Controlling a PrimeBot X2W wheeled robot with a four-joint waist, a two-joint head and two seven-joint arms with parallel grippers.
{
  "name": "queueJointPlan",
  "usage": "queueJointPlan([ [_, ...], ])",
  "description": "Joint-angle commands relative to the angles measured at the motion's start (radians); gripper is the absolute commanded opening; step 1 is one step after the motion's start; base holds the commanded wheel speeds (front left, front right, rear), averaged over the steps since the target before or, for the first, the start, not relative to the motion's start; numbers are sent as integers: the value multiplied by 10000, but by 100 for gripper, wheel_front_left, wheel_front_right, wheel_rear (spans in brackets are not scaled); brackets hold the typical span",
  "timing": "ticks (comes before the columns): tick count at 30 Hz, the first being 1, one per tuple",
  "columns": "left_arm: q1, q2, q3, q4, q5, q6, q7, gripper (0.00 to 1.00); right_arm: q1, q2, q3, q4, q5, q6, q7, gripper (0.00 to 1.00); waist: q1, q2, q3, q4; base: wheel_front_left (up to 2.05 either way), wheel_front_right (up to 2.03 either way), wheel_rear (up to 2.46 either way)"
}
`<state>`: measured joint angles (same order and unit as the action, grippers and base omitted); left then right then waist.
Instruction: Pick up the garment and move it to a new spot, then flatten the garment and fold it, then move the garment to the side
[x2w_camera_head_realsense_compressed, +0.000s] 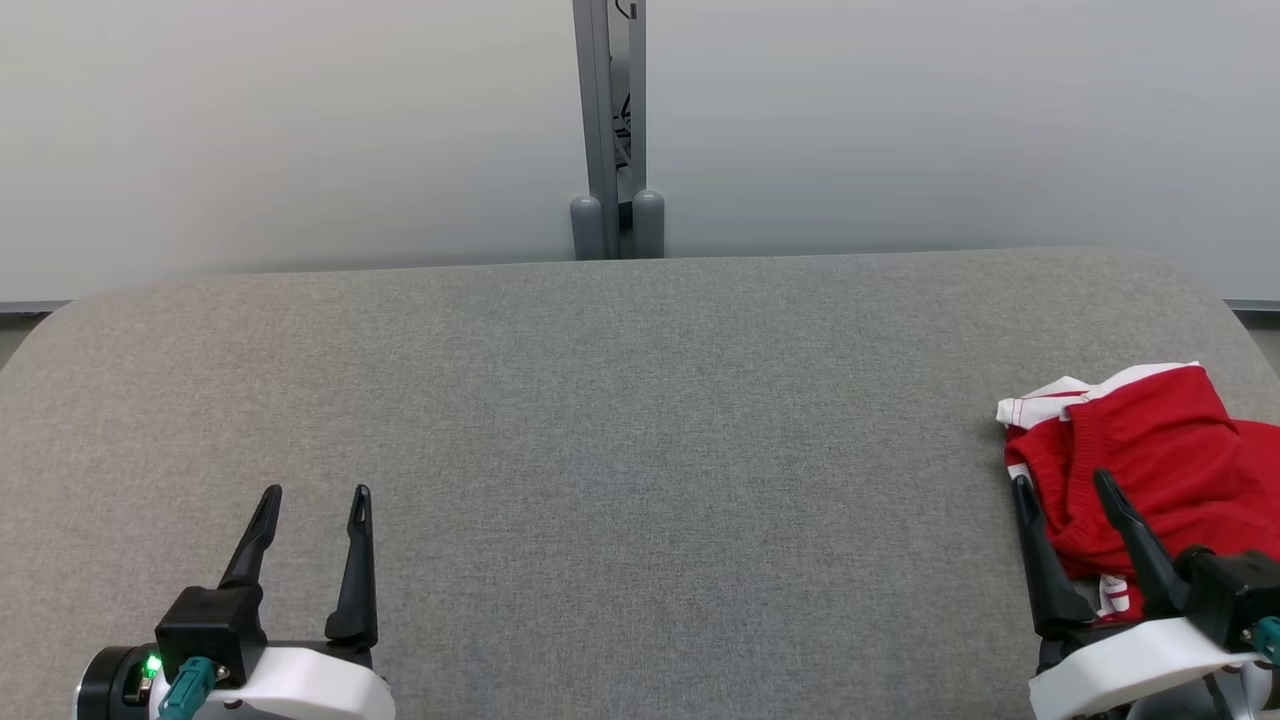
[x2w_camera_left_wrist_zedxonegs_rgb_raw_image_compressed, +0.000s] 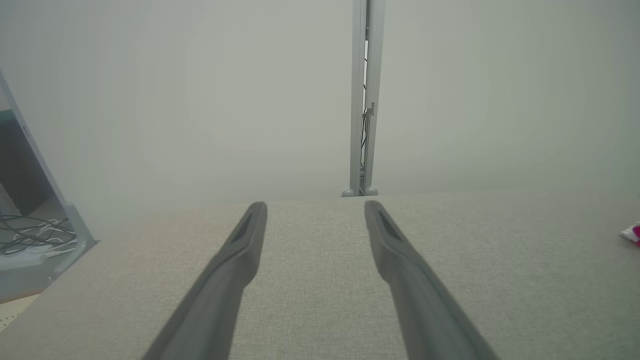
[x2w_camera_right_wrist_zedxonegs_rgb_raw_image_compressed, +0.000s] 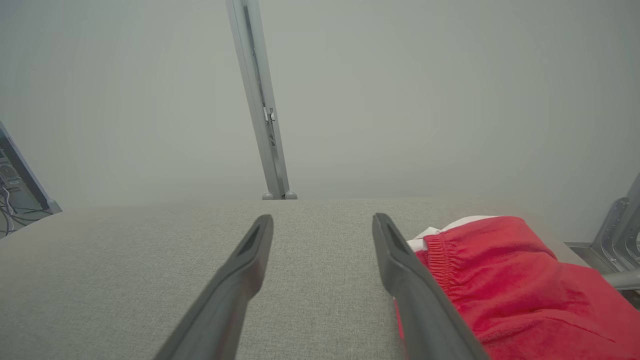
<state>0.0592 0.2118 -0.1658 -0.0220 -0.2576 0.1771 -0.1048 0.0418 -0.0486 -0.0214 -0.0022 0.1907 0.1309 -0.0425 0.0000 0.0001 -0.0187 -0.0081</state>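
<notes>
A: How many of each thing?

B: One red garment (x2w_camera_head_realsense_compressed: 1150, 450); one grey cloth-covered counter (x2w_camera_head_realsense_compressed: 640, 450); two tools. Behind the counter is one metal post (x2w_camera_head_realsense_compressed: 608, 120) with two rounded grey caps (x2w_camera_head_realsense_compressed: 586, 225) at its foot, against a pale wall (x2w_camera_head_realsense_compressed: 300, 130).

A: Where does the garment lie?

B: Bunched up on the counter at its right end, near the front edge; its right part runs off the head view, so I cannot tell its full length.

A: Which way does it point?

B: Its gathered band (x2w_camera_head_realsense_compressed: 1075, 440) faces left, toward the counter's middle, and runs roughly front to back; the white trim (x2w_camera_head_realsense_compressed: 1045, 405) sits at the far left corner; what shows of the heap stretches from that corner toward the near right.

A: And the tools?

B: The left tool (x2w_camera_head_realsense_compressed: 315, 492) has its fingers spread wide and holds nothing; it is over bare counter at the near left, well apart from the garment. The right tool (x2w_camera_head_realsense_compressed: 1060, 480) is likewise spread and grips nothing; one finger is over bare counter just left of the band, the other crosses the red cloth; whether either touches the cloth I cannot tell.
</notes>
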Motion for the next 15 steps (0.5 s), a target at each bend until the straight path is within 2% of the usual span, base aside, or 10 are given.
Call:
queueJointPlan([
  [1, 1, 76, 17, 24, -72, 23, 7, 100, 46, -48, 10, -29, 72, -2, 14, 100, 0, -1, 7, 6, 0, 0, 0],
  [15, -60, 172, -21, 178, -153, 81, -29, 100, 70, -48, 51, -89, 130, -2, 0, 100, 0, -1, 13, -3, 0, 0, 0],
])
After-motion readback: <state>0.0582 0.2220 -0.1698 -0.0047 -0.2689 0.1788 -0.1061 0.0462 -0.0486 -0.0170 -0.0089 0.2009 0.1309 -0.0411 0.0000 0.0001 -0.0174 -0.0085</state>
